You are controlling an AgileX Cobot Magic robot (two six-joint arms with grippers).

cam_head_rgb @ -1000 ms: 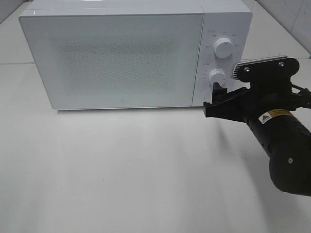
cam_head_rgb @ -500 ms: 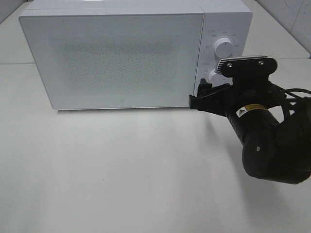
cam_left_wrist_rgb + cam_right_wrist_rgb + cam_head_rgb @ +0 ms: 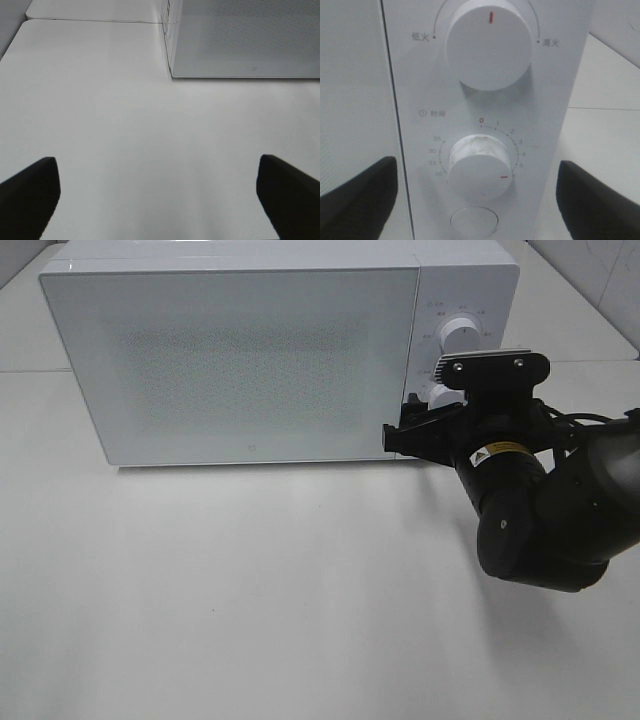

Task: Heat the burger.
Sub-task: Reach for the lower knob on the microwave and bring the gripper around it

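Microwave (image 3: 240, 350) stands at the back of the white counter (image 3: 250, 600), door (image 3: 235, 360) shut flush against the control panel. Burger shows in no view; possibly behind the speckled door window, but that cannot be told.

Right gripper (image 3: 403, 426) sits close to the panel at the microwave's lower right front corner. In the wrist view its fingers (image 3: 360, 192) stand wide apart, one over the door side of the seam, the other past the panel's outer edge. They flank the timer knob (image 3: 480, 170) without touching it and hold nothing. Timer's red mark points sideways toward the outer edge. Power knob (image 3: 487, 42) above has its mark straight up. Round button (image 3: 474, 221) lies just below the timer.

Left gripper (image 3: 159, 195) hangs over bare counter, fingers spread fully with nothing between them, well short of the microwave's front bottom edge.

Broad open counter in front of the microwave; a narrower strip runs past its right side.
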